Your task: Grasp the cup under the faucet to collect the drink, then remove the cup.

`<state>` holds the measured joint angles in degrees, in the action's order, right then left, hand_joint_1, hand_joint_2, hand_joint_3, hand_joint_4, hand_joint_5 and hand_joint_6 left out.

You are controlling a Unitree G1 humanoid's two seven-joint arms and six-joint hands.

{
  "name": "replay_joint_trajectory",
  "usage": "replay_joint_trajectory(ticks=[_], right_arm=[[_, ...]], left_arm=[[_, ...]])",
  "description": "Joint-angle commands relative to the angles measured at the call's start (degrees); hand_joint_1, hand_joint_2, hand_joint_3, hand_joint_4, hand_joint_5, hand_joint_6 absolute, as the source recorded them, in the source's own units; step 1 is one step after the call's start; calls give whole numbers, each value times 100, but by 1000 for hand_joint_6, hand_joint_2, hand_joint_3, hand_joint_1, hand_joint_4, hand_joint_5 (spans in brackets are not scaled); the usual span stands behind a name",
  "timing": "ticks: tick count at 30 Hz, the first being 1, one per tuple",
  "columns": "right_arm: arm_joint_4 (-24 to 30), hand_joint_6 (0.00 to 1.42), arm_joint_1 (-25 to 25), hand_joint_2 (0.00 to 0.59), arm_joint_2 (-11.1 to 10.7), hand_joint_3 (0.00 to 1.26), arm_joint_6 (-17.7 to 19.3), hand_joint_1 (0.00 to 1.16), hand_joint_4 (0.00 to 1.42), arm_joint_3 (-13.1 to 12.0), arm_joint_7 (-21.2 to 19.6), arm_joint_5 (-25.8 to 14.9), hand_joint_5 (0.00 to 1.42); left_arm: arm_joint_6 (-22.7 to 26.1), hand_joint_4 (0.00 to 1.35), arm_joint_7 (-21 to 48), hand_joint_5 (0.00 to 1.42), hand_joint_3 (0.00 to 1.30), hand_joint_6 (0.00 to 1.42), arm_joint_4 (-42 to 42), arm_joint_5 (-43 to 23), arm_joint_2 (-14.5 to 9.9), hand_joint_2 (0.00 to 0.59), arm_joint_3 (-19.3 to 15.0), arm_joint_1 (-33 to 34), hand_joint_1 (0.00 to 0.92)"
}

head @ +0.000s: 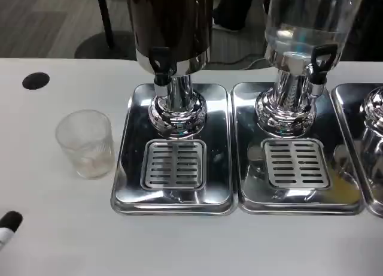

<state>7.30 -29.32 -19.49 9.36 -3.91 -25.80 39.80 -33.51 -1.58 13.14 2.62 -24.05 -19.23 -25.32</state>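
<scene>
A clear ribbed plastic cup [85, 144] stands upright on the white table, left of the dark drink dispenser [170, 18]. It looks empty. The dispenser's black faucet [160, 63] hangs over the slotted grate [173, 163] of its steel drip tray [128, 186]; nothing stands on the grate. At the bottom left corner a black and white fingertip of my left hand [9, 225] pokes into the picture, below and left of the cup and apart from it. The rest of that hand is cut off by the picture's edge.
A second dispenser [305, 24] with a clear tank and black faucet [320, 60] stands to the right on its own tray [251, 192]. A third tray [368, 138] shows at the right edge. A black round cap [36, 80] sits in the table at far left.
</scene>
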Motion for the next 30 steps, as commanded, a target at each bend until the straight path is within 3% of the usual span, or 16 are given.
replay_joint_trajectory(ticks=[1,12,20,30], right_arm=[[154,0,-42,554,-1,133,82,421,63,-84,7,-63,0],[308,0,-13,554,25,134,104,423,73,-63,54,-67,0],[303,0,26,554,53,141,100,423,74,-71,79,-85,0],[396,0,-15,554,128,142,92,423,74,-150,99,-150,0]], left_arm=[[140,0,92,0,0,0,-18,26,8,62,7,167,453],[475,0,-27,1,0,23,456,332,8,62,117,849,499],[478,0,-149,24,0,42,801,552,13,73,239,1203,536],[187,0,77,37,0,48,1893,582,-116,87,504,2000,558]])
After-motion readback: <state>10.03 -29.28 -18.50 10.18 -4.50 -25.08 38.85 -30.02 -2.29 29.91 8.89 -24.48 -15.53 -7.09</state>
